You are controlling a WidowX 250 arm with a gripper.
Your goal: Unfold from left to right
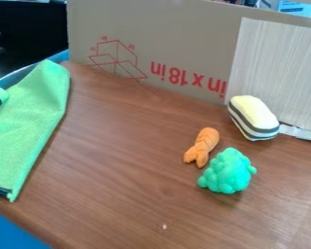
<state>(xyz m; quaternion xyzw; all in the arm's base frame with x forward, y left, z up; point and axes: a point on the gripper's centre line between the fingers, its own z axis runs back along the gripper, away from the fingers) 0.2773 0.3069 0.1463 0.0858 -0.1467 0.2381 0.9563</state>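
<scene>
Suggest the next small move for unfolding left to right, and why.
I'd probably bring the hand to the small flap at the green cloth's left and pinch it: it seems to lie over the rest, the cloth is bunched at the table's left side, and the toys sit well to its right.

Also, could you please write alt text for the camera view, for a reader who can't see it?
A green cloth lies along the left side of a brown wooden table and runs out of the picture. Toward the right are an orange object, a lumpy green one and a pale yellow one with dark stripes, before a cardboard panel.
</scene>
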